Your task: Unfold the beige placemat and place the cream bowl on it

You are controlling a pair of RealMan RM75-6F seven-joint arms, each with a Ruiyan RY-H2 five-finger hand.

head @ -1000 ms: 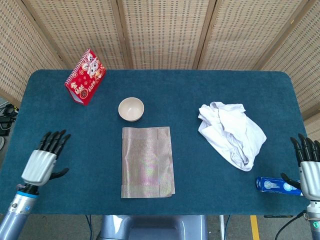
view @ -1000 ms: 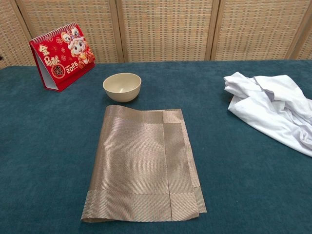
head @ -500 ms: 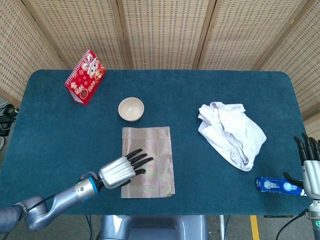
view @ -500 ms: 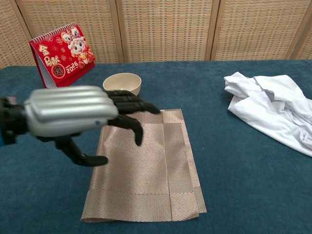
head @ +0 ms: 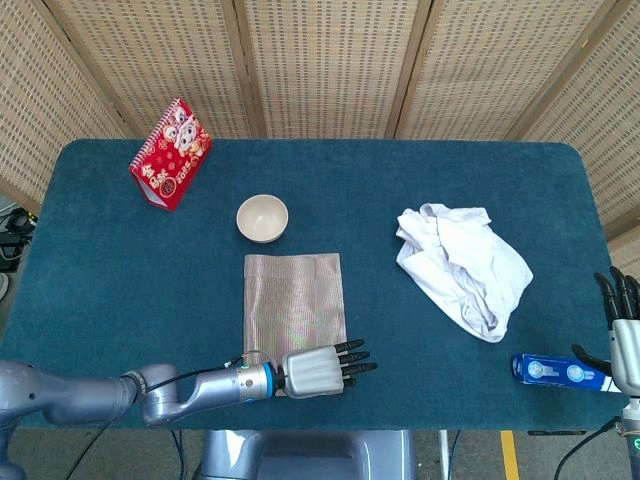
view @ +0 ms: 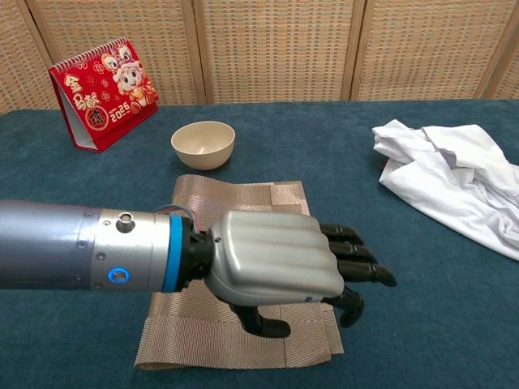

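The beige placemat (head: 293,305) lies folded at the table's near middle; its far edge (view: 235,194) shows in the chest view. The cream bowl (head: 262,218) stands upright just beyond it, also seen as the bowl (view: 203,143) in the chest view. My left hand (head: 322,368) reaches in low from the left over the placemat's near right corner, fingers stretched out to the right and holding nothing. In the chest view the left hand (view: 280,263) hides the middle of the mat. My right hand (head: 625,322) stands open at the table's right edge.
A crumpled white cloth (head: 465,265) lies right of the mat. A red desk calendar (head: 170,153) stands at the far left. A blue box (head: 555,371) lies near the right hand. The table (head: 140,270) has a dark teal cover.
My left arm swung in from the table's left side, crossed the placemat and now lies low over its near right corner. The right hand drifted slightly lower.
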